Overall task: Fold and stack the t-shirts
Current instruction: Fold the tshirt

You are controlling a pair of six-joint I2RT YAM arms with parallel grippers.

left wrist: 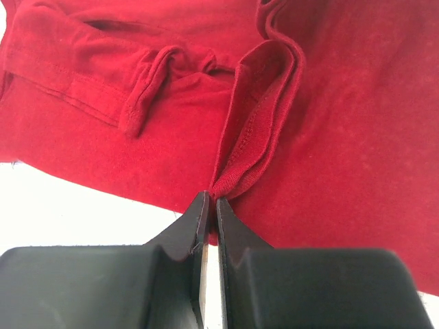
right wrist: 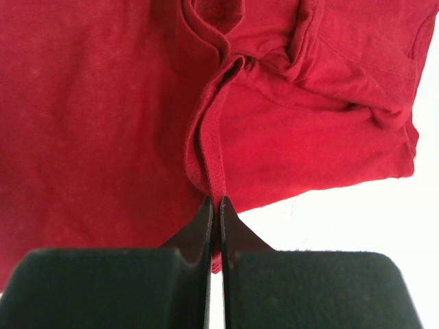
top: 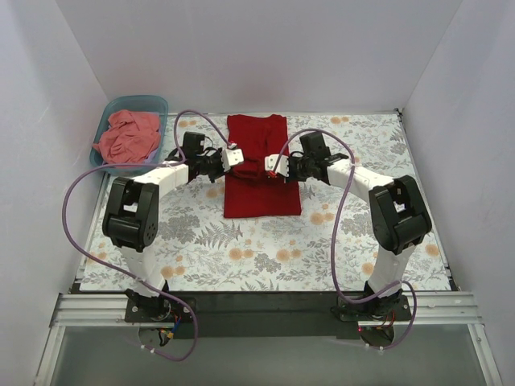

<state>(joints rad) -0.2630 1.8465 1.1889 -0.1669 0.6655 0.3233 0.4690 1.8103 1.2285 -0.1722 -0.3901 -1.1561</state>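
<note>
A crimson t-shirt (top: 261, 193) lies on a flower-patterned surface (top: 322, 241) as a narrow strip; its long axis runs from the arm bases toward the far wall, crosswise to the line joining the two end effectors.

The left end effector (left wrist: 210, 199) has its fingers pressed together on a raised fold of hemmed red cloth at the shirt's left edge, the rest of the garment spreading ahead of it; the right end effector (right wrist: 215, 200) is likewise clamped on a ridge of red fabric at the opposite edge. Both grip about halfway along the strip and face each other across it, so neither arm is nearer; any fold, I judge, would turn on the shirt's near edge.

A salmon-pink t-shirt (top: 125, 137) sits crumpled in a teal tub (top: 161, 103), out beyond the left end effector and to its outer side, well apart from the right one; the left arm is nearer to it.

No brand, label or writing can be read anywhere.
</note>
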